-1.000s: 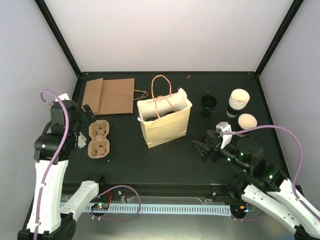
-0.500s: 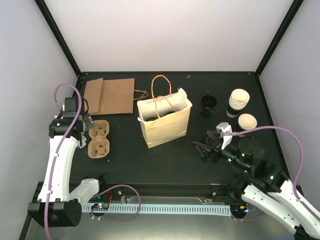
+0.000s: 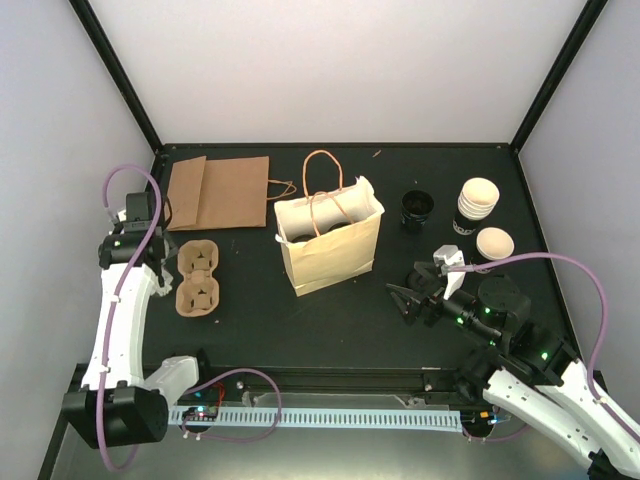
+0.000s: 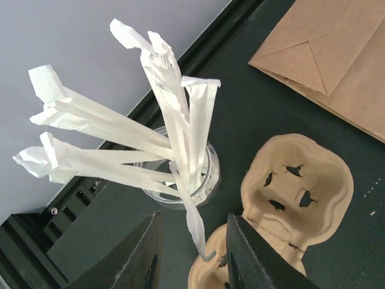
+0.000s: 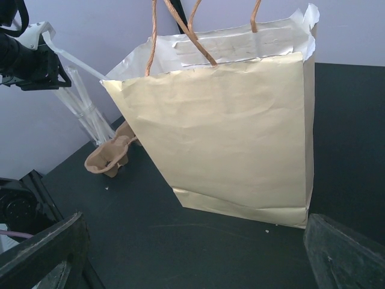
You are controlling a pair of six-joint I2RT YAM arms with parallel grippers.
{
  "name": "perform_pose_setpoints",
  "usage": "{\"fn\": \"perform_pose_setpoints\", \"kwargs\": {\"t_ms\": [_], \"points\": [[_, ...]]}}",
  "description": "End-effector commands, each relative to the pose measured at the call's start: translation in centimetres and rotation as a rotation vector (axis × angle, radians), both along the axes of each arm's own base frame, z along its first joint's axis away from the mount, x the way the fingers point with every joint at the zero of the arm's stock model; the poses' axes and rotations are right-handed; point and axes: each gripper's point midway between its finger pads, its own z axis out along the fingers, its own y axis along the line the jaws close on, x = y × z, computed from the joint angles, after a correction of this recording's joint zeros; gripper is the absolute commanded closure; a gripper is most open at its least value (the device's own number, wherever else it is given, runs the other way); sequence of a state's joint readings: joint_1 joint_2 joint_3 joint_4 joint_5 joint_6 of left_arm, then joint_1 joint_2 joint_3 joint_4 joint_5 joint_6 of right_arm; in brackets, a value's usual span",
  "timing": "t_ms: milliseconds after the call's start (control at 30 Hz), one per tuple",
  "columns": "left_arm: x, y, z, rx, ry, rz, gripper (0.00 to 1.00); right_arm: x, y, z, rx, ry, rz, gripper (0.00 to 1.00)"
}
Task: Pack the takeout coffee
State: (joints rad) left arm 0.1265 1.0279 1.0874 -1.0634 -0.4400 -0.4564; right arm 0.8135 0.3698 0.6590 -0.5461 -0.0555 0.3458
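A lone cream paper cup, the takeout coffee (image 3: 494, 243), stands at the right, with a stack of like cups (image 3: 478, 198) just behind it. The cream paper bag (image 3: 330, 240) stands upright and open mid-table, filling the right wrist view (image 5: 228, 126). My right gripper (image 3: 402, 300) hovers open between bag and cups, holding nothing. My left gripper (image 4: 194, 217) hangs over a glass of wrapped straws (image 4: 180, 174). One straw's loose end (image 4: 195, 223) dangles between its jaws, which stand apart with a gap on each side.
A pulp cup carrier (image 3: 197, 280) lies beside the straw glass, close under my left fingers (image 4: 246, 253). A flat brown paper bag (image 3: 218, 192) lies at the back left. Black lids (image 3: 417, 207) sit behind the right gripper. Black frame posts border the table.
The left arm has swung back and down toward the far left edge beside the cup carrier, and its jaws have narrowed. The right arm has not moved.
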Motion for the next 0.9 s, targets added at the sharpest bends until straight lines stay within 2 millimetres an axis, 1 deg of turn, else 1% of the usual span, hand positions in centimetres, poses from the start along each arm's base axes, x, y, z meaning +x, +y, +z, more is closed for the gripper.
{"fn": "perform_pose_setpoints", "kwargs": {"t_ms": [0, 133, 200, 333, 367, 600, 733, 867], "points": [[0.5, 0.7, 0.2, 0.01, -0.025, 0.02, 0.71, -0.2, 0.0, 0.8, 0.023, -0.024, 0.006, 0.0], [0.5, 0.7, 0.3, 0.005, -0.022, 0.019, 0.8, -0.1, -0.1, 0.8, 0.024, -0.024, 0.0, 0.0], [0.5, 0.6, 0.5, 0.002, -0.026, 0.017, 0.83, -0.1, -0.1, 0.8, 0.024, -0.023, 0.0, 0.0], [0.3, 0.4, 1.1, -0.009, -0.036, 0.017, 0.96, -0.1, -0.1, 0.7, 0.023, -0.021, -0.001, 0.0], [0.2, 0.4, 1.7, -0.011, -0.046, 0.022, 0.98, -0.1, -0.1, 0.7, 0.023, -0.02, -0.001, 0.0], [-1.6, -0.2, 5.6, -0.029, -0.104, 0.025, 0.99, 0.0, 0.0, 0.6, 0.017, -0.015, 0.0, 0.0], [-2.6, -1.0, 8.7, -0.052, -0.195, 0.005, 0.98, 0.0, 0.0, 0.5, 0.015, -0.016, 0.0, 0.0], [-3.6, -2.2, 12.3, -0.084, -0.298, -0.043, 0.98, 0.2, 0.2, 0.3, 0.012, -0.008, -0.002, 0.0]]}}
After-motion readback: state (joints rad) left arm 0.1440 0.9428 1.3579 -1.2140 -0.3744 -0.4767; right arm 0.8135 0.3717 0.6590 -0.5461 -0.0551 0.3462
